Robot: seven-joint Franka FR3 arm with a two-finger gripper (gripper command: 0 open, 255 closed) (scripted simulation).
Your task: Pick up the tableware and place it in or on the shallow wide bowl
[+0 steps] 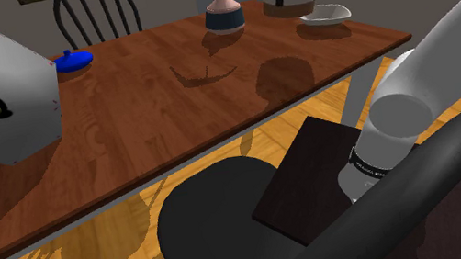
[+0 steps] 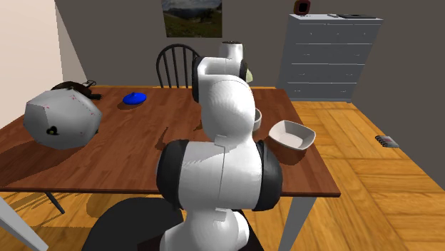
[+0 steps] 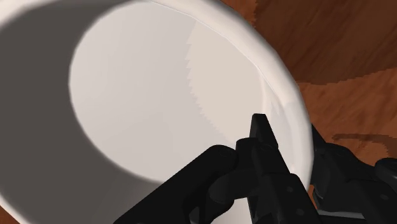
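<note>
**Grasp stage.** In the wrist view we see the hand (image 3: 289, 137) pinching the rim of the white cup (image 3: 159, 108), one finger inside the wall and one outside. The shoulder view adds the setting. The cup sits low at the far end of the worktop (image 1: 170, 105), just beside the empty shallow bowl (image 1: 326, 15). We cannot tell whether it is lifted. We judge the grip made, with lift and transfer remaining.
</note>
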